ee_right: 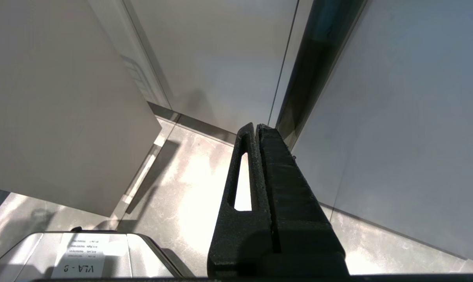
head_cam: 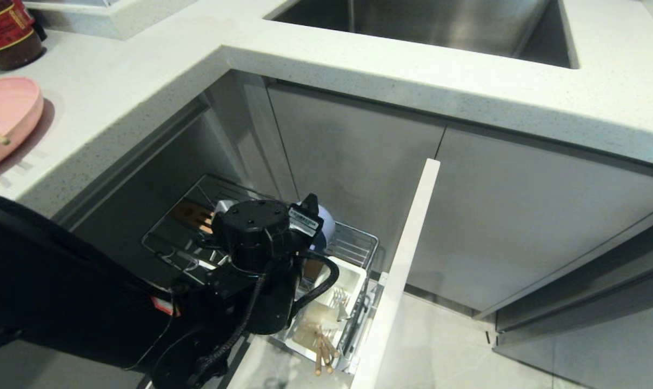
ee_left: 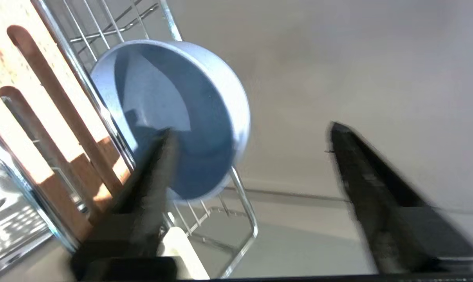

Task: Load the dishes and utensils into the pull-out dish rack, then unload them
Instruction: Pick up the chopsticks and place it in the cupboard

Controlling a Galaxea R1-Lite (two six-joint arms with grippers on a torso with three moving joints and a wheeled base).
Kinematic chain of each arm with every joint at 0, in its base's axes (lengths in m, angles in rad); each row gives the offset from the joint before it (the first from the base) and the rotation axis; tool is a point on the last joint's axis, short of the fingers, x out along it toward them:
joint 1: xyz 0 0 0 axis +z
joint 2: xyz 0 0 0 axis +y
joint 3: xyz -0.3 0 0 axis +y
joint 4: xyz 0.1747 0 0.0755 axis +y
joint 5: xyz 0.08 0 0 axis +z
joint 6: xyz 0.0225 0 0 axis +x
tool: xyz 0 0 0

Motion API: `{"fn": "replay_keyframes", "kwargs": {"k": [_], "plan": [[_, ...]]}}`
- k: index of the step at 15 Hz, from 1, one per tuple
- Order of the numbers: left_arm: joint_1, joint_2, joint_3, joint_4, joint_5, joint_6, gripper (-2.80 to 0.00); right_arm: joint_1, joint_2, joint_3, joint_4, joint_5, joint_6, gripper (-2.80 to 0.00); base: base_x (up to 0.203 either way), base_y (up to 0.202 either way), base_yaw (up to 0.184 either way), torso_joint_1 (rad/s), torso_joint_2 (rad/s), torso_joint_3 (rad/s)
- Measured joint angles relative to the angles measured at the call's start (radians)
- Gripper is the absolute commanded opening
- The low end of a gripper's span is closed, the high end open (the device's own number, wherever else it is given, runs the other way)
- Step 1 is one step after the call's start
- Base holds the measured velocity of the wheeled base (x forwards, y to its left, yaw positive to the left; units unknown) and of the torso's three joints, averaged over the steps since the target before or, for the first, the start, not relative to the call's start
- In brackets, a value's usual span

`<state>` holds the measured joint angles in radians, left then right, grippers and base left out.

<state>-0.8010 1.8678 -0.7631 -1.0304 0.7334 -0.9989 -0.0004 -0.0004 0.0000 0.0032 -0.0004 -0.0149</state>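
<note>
The pull-out dish rack (head_cam: 353, 243) stands drawn out under the counter, its tall white front panel (head_cam: 407, 259) to the right. My left arm's wrist (head_cam: 256, 227) hangs over it. A pale blue bowl (ee_left: 174, 113) stands on edge in the wire basket (ee_left: 240, 203), beside the slotted wood strip (ee_left: 64, 129). My left gripper (ee_left: 251, 129) is open; one finger (ee_left: 154, 172) crosses in front of the bowl's hollow, and the bowl's wall sits between the fingers. Wooden chopsticks (head_cam: 322, 351) and a silver utensil (head_cam: 340, 300) rest in the white cutlery cup (head_cam: 353, 278). A pink plate (head_cam: 7, 113) lies on the counter. My right gripper (ee_right: 256, 127) is shut, parked over the floor.
The pale stone countertop (head_cam: 142, 81) wraps round a steel sink (head_cam: 440, 27). A dark jar (head_cam: 7, 32) stands at the far left. Grey cabinet doors (head_cam: 521, 227) close off the space right of the front panel. My own base (ee_right: 80, 258) shows below the right gripper.
</note>
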Motion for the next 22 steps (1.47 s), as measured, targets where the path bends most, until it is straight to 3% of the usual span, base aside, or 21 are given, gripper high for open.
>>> {"fn": "replay_keyframes", "kwargs": {"k": [5,7,10,13,16,18,20,22], "plan": [[-0.042,-0.132,-0.045,0.148,0.036,0.118,-2.8,0.0,0.0,0.0,0.0,0.0,0.0,-2.8,0.0,0.0,0.0,0.0,0.0,0.0],[-0.046,-0.188,-0.08,0.196,0.038,0.21,-2.8,0.0,0.0,0.0,0.0,0.0,0.0,-2.8,0.0,0.0,0.0,0.0,0.0,0.0],[-0.047,-0.265,-0.123,0.205,0.039,0.384,-2.8,0.0,0.0,0.0,0.0,0.0,0.0,-2.8,0.0,0.0,0.0,0.0,0.0,0.0],[-0.047,-0.341,-0.182,0.265,0.062,0.603,-2.8,0.0,0.0,0.0,0.0,0.0,0.0,-2.8,0.0,0.0,0.0,0.0,0.0,0.0],[-0.058,-0.39,-0.394,0.326,0.124,0.88,-2.8,0.0,0.0,0.0,0.0,0.0,0.0,-2.8,0.0,0.0,0.0,0.0,0.0,0.0],[-0.025,-0.41,-0.53,0.343,0.148,1.044,-2.8,0.0,0.0,0.0,0.0,0.0,0.0,-2.8,0.0,0.0,0.0,0.0,0.0,0.0],[0.045,-0.431,-0.629,0.397,0.17,1.135,-2.8,0.0,0.0,0.0,0.0,0.0,0.0,-2.8,0.0,0.0,0.0,0.0,0.0,0.0],[0.14,-0.456,-0.682,0.47,0.223,1.14,-2.8,0.0,0.0,0.0,0.0,0.0,0.0,-2.8,0.0,0.0,0.0,0.0,0.0,0.0]]}}
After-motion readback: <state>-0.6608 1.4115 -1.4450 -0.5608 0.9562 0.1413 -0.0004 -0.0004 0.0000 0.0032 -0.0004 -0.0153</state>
